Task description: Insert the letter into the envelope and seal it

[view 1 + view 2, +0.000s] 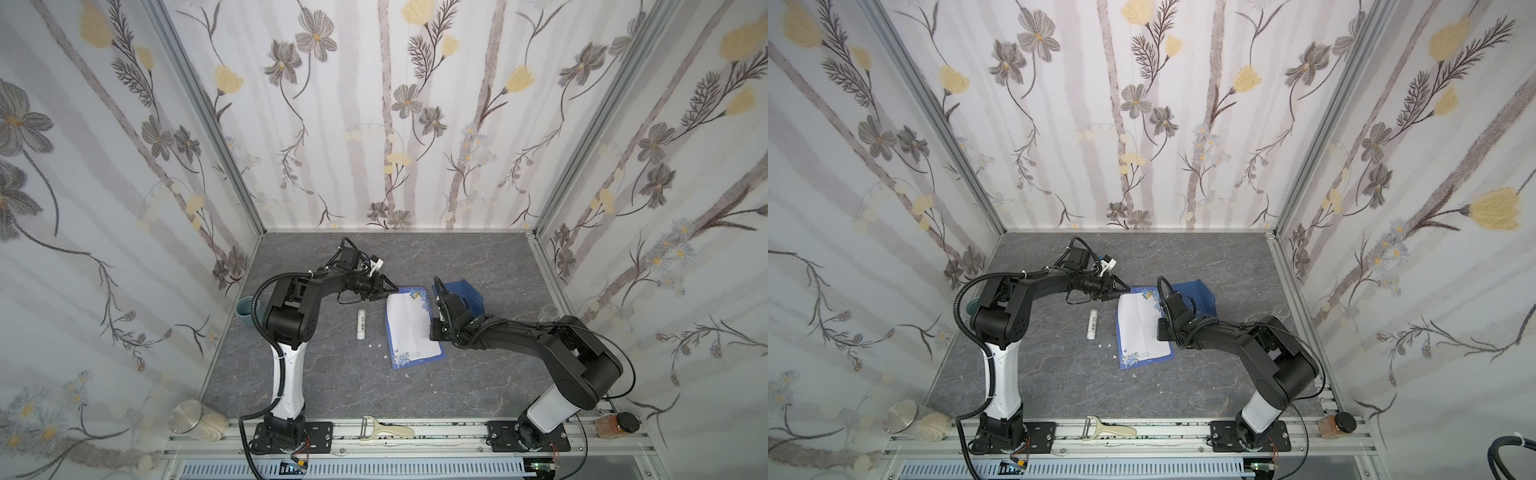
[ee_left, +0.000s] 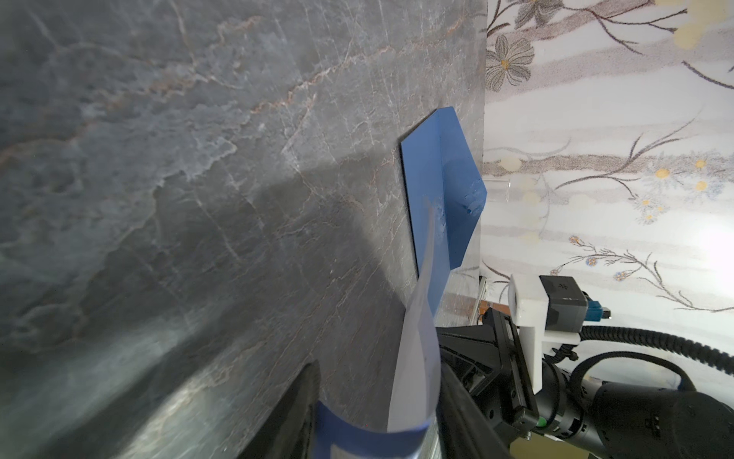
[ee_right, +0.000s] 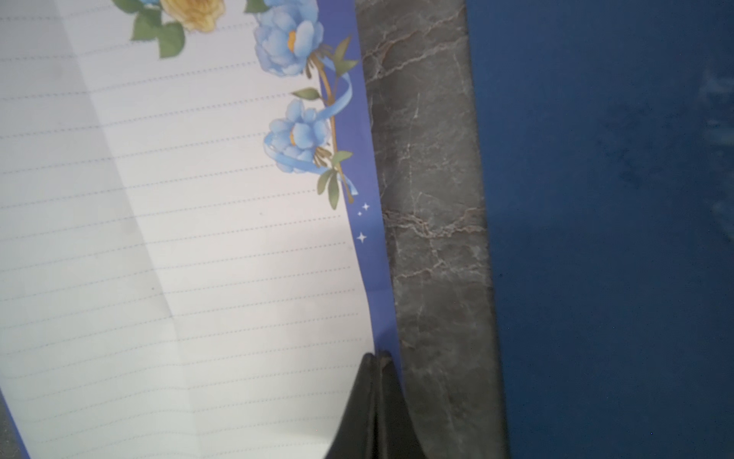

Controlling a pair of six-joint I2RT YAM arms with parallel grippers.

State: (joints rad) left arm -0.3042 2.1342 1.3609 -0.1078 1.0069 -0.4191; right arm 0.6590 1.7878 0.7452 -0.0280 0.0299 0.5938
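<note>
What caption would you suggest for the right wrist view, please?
Shut right gripper at the blue border of the letter, grey table between it and the envelope.

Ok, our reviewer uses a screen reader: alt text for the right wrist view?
The right gripper, shut, sits at the blue edge of a lined, flower-cornered letter. A strip of grey table separates the letter from the dark blue envelope beside it.

Letter [image 1: 409, 328] lying face up on table, creased (far corner curling up); navy envelope [image 1: 467, 293] lying just beside, flap open.
</note>
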